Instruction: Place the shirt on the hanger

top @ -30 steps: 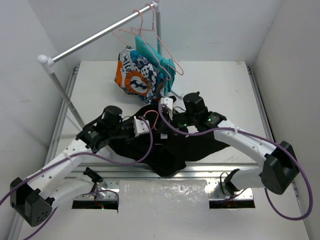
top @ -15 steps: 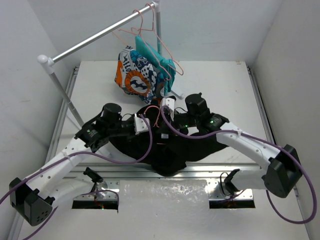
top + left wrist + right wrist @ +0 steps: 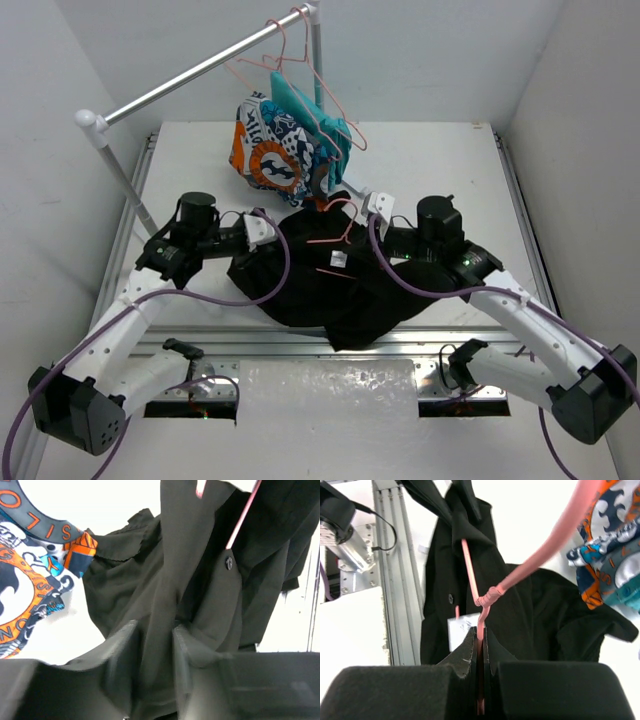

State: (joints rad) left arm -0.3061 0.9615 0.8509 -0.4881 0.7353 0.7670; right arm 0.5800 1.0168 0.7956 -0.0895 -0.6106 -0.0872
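The black shirt (image 3: 320,285) lies crumpled on the table between my arms, its white neck label (image 3: 338,259) facing up. The pink wire hanger (image 3: 335,222) rests on the collar area. My right gripper (image 3: 480,639) is shut on the hanger (image 3: 490,596) just below its twisted neck, and the hook curves up to the right. My left gripper (image 3: 155,630) has its fingers (image 3: 122,652) parted, with a loose fold of the shirt (image 3: 200,580) running between them. In the top view the left gripper (image 3: 272,240) is at the shirt's left edge and the right gripper (image 3: 365,218) at its upper right.
A garment rack's rail (image 3: 190,75) crosses the back left, carrying an orange-white-blue patterned garment (image 3: 268,150), a teal garment (image 3: 310,115) and spare pink hangers (image 3: 300,60). An aluminium rail (image 3: 250,345) runs along the near table edge. White walls close in both sides.
Both arms have drawn apart, the left to the left and the right to the right with the hanger. The shirt is about as wide as before. The left jaws have parted.
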